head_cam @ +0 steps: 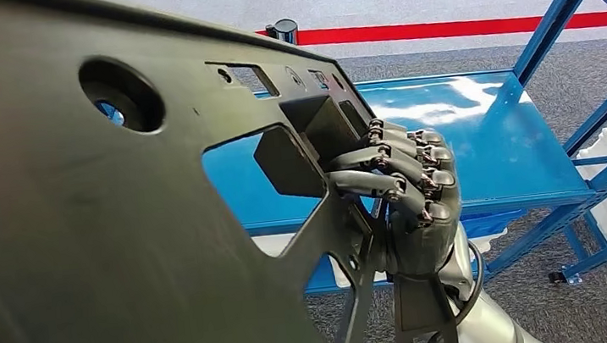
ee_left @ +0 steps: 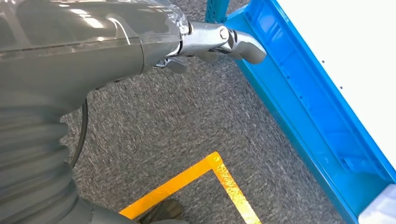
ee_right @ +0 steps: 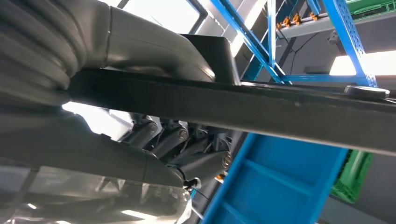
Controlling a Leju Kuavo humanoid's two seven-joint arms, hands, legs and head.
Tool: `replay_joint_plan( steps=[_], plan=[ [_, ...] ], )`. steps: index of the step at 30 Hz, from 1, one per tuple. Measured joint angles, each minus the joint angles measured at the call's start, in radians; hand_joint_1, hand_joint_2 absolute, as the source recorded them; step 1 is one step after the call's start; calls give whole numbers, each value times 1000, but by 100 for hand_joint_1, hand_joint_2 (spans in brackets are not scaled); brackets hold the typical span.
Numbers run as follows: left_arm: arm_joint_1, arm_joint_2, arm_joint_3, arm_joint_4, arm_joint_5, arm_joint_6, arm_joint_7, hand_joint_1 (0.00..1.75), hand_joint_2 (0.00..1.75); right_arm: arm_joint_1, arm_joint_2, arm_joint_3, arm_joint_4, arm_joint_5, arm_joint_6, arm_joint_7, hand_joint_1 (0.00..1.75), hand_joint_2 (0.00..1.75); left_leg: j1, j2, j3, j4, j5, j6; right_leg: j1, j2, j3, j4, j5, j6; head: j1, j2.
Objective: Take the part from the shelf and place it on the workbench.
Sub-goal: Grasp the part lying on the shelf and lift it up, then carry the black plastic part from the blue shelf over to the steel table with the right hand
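Head view: the right hand (head_cam: 408, 186) is gripping a large flat black part (head_cam: 100, 210), its fingers (head_cam: 384, 156) wrapping over the panel's right edge beside a rectangular cut-out. The part is being held tilted and close to the camera, clear of the blue shelf (head_cam: 484, 140), which is lying beyond it on the far right. No workbench is appearing in these views, so the carry is judged to be only partly done.

Right wrist view: the panel's edge (ee_right: 261, 109) is passing between the thumb (ee_right: 154, 44) and the darker fingers (ee_right: 182, 140).

Left wrist view: the left hand (ee_left: 219, 39) is hanging near the shelf's blue frame (ee_left: 317, 107) over grey carpet, holding nothing; its fingers are open.

Risk: the wide panel is being carried from one edge only, so its weight may be twisting it in the grip. It is also hiding much of the forward view, so a swing could strike the shelf frame.
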Motion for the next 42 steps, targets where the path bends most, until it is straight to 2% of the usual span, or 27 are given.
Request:
replay_joint_plan(
  steps=[18,20,25,29,42],
  plan=[
    [-33,56,-1,-17,3,21,74,0,175,-1,10,5,-9,-130,6,-71,162,175,0,0,1,0,0,0,0,0,2,0,0,0,0,0],
    [-35,58,-3,-17,1,13,83,0,175,0,11,5,-11,-146,6,-82,162,175,0,0,1,0,0,0,0,0,2,0,0,0,-5,0],
    [-39,59,-6,-18,-4,2,123,0,175,14,14,4,-16,-190,16,-101,162,175,0,0,1,0,0,0,0,0,1,0,0,0,-37,0],
    [-43,59,-5,-20,12,0,127,0,175,31,15,4,-17,-217,37,-111,162,175,0,0,1,0,0,0,0,0,1,0,0,0,-50,0],
    [-34,65,-5,-22,20,4,177,0,175,94,7,-4,-25,-231,45,-115,162,175,0,0,1,0,0,0,0,0,2,0,0,0,-51,0]
  ],
)
